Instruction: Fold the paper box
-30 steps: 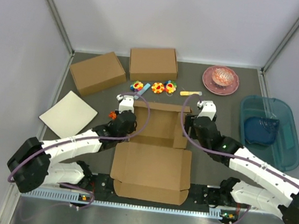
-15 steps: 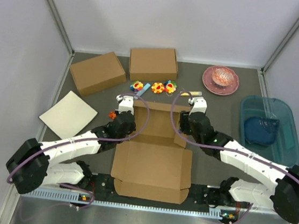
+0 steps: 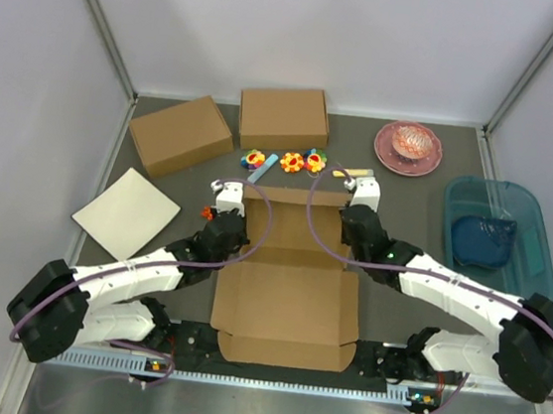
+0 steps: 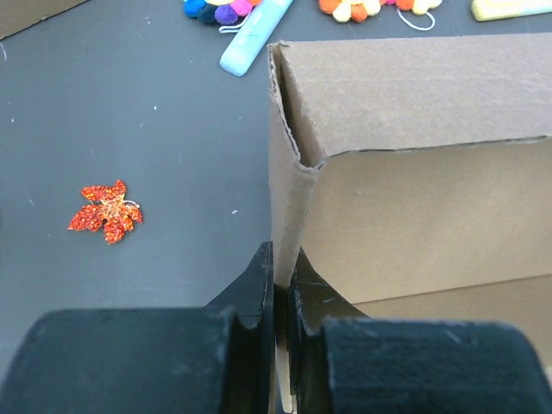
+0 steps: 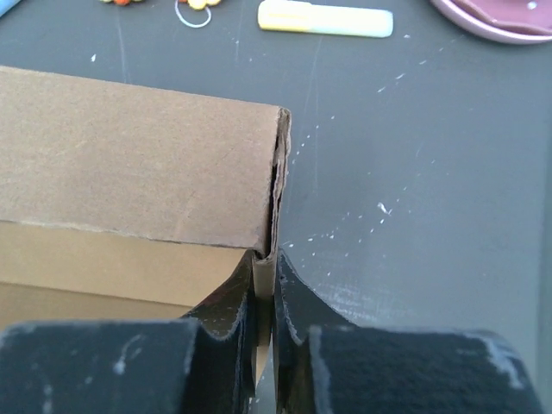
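Your paper box (image 3: 285, 303), matte brown cardboard, lies mid-table, a flat rectangular panel toward 6 o'clock. Your left gripper (image 4: 280, 285) is clamped tight on its raw-edged upright side wall at 10 o'clock. Your right gripper (image 5: 265, 267) is clamped on the wall at 2 o'clock.

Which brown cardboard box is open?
The paper box in the middle, its lid lying flat; the far-left box and far-middle box are closed.

white arms (image 3: 139, 273) with black joints (image 3: 215, 242), purple cables (image 3: 307, 207), black fingers (image 4: 257, 289).
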